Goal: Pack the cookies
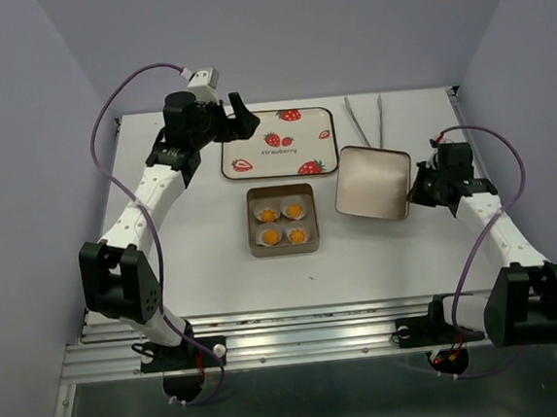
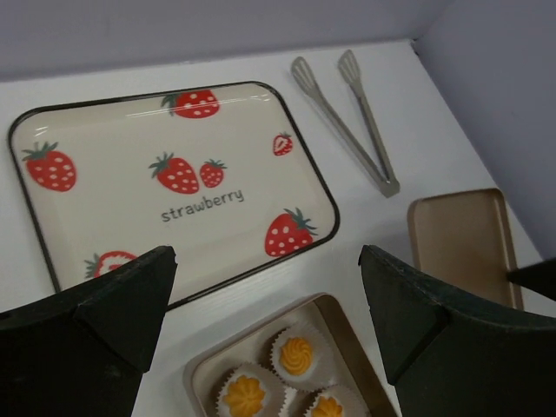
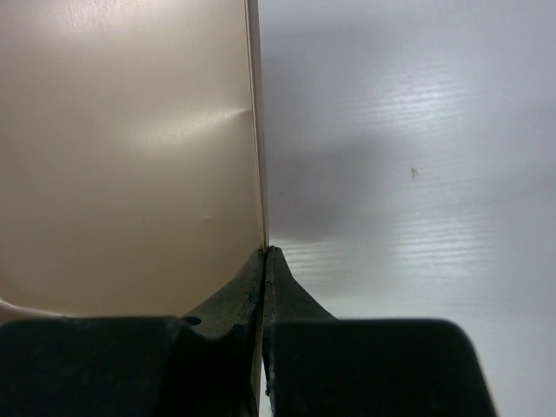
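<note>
Cookies (image 1: pixel 283 223) sit in the tin (image 1: pixel 284 251) dead centre, so lidding looks next: right gripper (image 3: pixel 264 254), clamped on the lid (image 1: pixel 372 181) at 3 o'clock, needs to swing it toward 9; left gripper (image 1: pixel 241 117) spread at 11 o'clock

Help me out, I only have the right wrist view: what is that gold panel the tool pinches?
Observer: The lid. The right tool grips its right edge, and it is apart from the tin.
Operator: Are the cookies in?
Observer: Yes, four cookies sit in the open tin.
Operator: And the other arm?
Observer: The left tool is open and holds nothing, by the tray.
</note>
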Controlling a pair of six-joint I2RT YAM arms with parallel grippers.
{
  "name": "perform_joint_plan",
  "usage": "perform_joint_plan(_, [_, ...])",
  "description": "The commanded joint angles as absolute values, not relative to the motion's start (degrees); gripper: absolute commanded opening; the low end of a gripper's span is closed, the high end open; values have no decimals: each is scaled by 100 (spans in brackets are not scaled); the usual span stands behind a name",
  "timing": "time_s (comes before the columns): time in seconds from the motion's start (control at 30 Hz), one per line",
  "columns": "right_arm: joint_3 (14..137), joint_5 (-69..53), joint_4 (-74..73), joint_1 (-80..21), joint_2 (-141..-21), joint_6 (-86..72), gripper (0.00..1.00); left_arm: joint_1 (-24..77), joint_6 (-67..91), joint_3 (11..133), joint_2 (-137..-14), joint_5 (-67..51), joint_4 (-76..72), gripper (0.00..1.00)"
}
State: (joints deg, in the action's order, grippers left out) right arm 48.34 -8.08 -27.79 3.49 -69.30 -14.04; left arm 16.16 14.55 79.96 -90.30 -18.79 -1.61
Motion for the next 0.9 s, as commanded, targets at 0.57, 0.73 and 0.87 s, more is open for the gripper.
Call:
perform_joint_plan(0.57, [6354,-2267,-1169,-396,-7128,-1046,1,2777,2496,7269,-8780,-4254,-2180,99])
perform_joint_plan(0.73, [6390,-2504,-1020,-510,-7110,-1151,1,2786,2557,7225,-8780,-3902,-2171,99])
perform_joint_plan(0.87, [6416,-2759,-923,-633,-7119,-1169,1,2812,2689,7338,-8973,-3946,-2188,97])
